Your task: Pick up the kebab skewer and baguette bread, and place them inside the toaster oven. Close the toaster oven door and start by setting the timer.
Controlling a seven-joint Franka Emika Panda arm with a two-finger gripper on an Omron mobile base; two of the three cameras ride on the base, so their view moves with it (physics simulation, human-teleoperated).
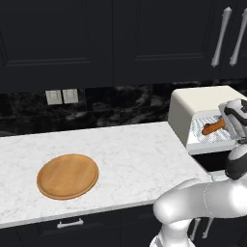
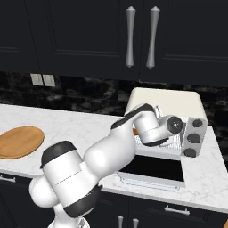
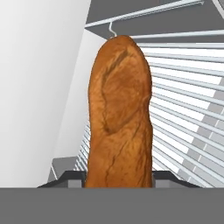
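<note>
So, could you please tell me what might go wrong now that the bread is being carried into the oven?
1. The baguette sits close to the oven's left inner wall in the hand view; it may scrape that wall or catch on the wire rack.
2. The end effector holds only one end, so the loaf could pivot or drop unevenly when released.
3. The open door lies under the arm; a careless retreat may bump it.
</note>
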